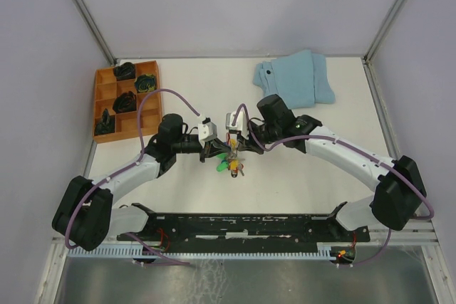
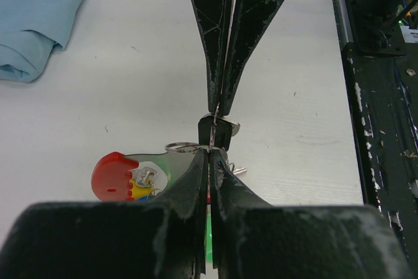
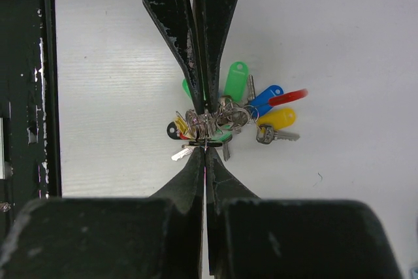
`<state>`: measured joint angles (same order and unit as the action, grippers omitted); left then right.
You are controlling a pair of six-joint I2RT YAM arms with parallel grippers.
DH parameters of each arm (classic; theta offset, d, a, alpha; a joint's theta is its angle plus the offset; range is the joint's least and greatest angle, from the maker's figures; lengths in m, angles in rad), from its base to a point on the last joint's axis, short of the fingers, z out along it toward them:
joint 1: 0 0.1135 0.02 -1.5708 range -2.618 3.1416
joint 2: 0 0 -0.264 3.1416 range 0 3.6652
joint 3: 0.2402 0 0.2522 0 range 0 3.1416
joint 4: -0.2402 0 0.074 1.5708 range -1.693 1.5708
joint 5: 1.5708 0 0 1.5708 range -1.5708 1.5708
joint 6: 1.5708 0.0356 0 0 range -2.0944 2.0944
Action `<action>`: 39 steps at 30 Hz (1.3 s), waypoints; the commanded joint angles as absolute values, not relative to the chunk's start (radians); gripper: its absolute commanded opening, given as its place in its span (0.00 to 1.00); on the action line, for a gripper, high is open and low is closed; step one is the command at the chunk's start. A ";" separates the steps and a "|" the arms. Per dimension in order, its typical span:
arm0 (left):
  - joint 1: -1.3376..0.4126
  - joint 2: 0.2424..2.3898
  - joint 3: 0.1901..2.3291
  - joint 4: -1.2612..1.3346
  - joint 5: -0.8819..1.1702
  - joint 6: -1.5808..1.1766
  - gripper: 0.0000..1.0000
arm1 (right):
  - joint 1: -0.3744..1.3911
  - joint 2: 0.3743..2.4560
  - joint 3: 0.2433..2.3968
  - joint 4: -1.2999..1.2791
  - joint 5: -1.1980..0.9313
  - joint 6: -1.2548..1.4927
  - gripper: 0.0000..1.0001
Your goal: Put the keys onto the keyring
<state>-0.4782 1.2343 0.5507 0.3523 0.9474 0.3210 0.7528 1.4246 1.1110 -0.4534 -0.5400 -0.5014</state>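
Note:
The keys (image 1: 229,166) hang bunched above the table between both grippers. The right wrist view shows green (image 3: 236,80), blue (image 3: 268,99) and yellow (image 3: 277,119) heads and a bare silver key (image 3: 279,136). A red tag hangs among them; it also shows in the right wrist view (image 3: 289,97). My left gripper (image 1: 216,152) (image 2: 210,153) is shut on a thin metal split ring (image 2: 181,147) of the bunch. My right gripper (image 1: 235,149) (image 3: 205,148) is shut on a black-headed key (image 2: 219,130), tip to tip with the left.
An orange compartment tray (image 1: 98,99) with dark lumps stands at the back left. A folded light-blue cloth (image 1: 296,76) lies at the back right and shows in the left wrist view (image 2: 32,24). The black base rail (image 1: 242,226) runs along the near edge.

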 commanded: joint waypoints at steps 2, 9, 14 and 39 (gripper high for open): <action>-0.477 1.232 0.594 0.379 0.979 0.354 0.03 | 0.761 1.435 1.164 -0.471 -0.567 -0.526 0.01; -0.478 1.228 0.592 0.379 0.983 0.356 0.03 | 0.764 1.451 1.177 -0.494 -0.559 -0.535 0.01; -0.478 1.228 0.594 0.379 0.986 0.354 0.03 | 0.766 1.445 1.167 -0.473 -0.543 -0.524 0.01; -0.478 1.235 0.598 0.378 1.006 0.349 0.03 | 0.768 1.446 1.159 -0.450 -0.555 -0.503 0.01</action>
